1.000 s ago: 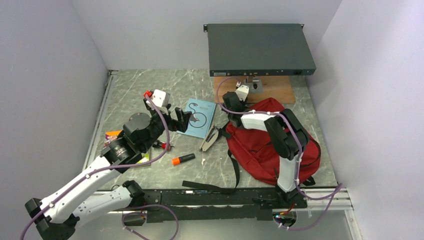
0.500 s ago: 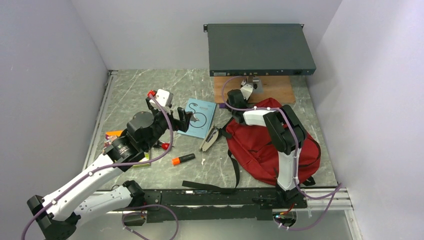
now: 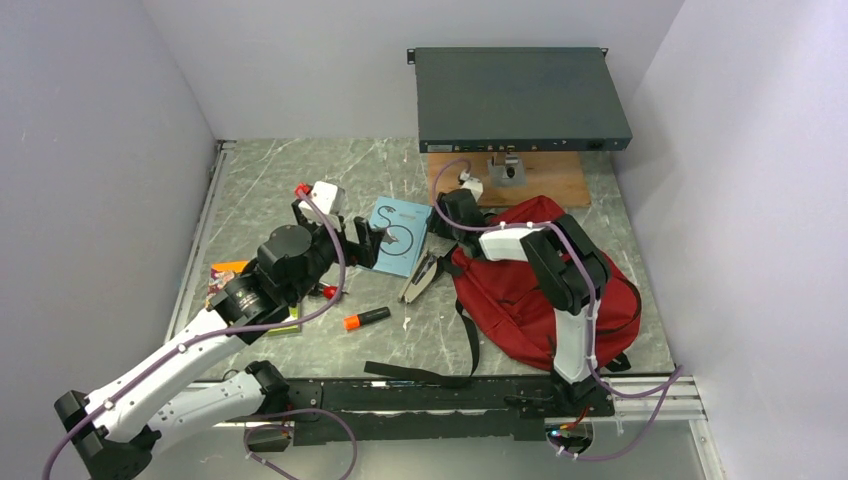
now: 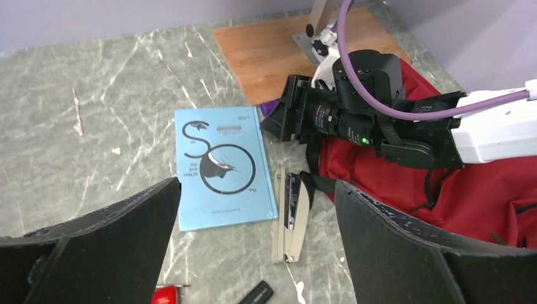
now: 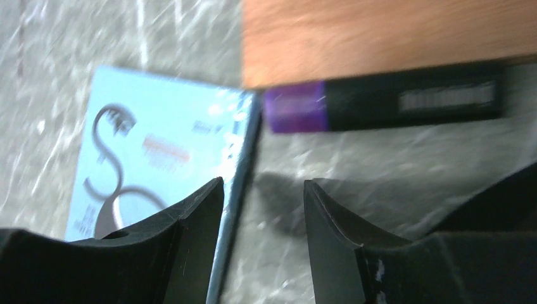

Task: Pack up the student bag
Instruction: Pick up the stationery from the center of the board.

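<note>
dark red backpack (image 3: 510, 300) lies at right side of table (image 3: 290, 180), toward near edge. left gripper (image 4: 254, 190) jaws wide apart above blue book (image 4: 221, 168). right gripper (image 5: 263, 183) jaws partly apart, empty, at book's right edge.

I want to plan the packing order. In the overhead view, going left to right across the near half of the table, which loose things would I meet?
orange marker → stapler → red backpack
</note>
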Available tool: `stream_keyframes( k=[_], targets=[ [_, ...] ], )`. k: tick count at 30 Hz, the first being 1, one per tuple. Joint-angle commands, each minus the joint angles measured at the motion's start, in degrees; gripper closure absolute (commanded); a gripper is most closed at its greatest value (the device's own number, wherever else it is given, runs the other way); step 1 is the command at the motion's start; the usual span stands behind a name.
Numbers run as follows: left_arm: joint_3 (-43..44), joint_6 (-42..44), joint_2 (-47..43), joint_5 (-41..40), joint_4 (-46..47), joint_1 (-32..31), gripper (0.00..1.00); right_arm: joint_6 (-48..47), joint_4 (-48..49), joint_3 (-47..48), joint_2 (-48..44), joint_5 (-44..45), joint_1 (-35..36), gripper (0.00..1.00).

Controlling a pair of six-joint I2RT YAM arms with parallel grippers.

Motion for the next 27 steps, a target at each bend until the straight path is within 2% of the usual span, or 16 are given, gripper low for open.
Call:
stream_keyframes(
  k=[1,8,15,27],
  targets=[
    [-2.85,-6.5,-3.26,-0.03,-2.71,-0.08,0.03,-3.52,-1.31,-4.4,-2.3,-13.26,2.13,0.48],
    [-6.58,-13.65,-5.09,2.13,-5.2,-0.01,0.02,1.55,2.35,-7.85,-9.72,-10.1,-2.24,0.46],
    [-8.42,-17.73,-4.07,4.89,-6.06,-0.03,0.0,0.72,2.61,-1.14,-5.82,-7.49,-7.22,0.46],
    [-10.86,-21.47,-1.44,10.25,-5.04,-0.08,0.0,-0.87,4.26,3.9,0.96,-5.73,-9.52,0.45]
  ],
)
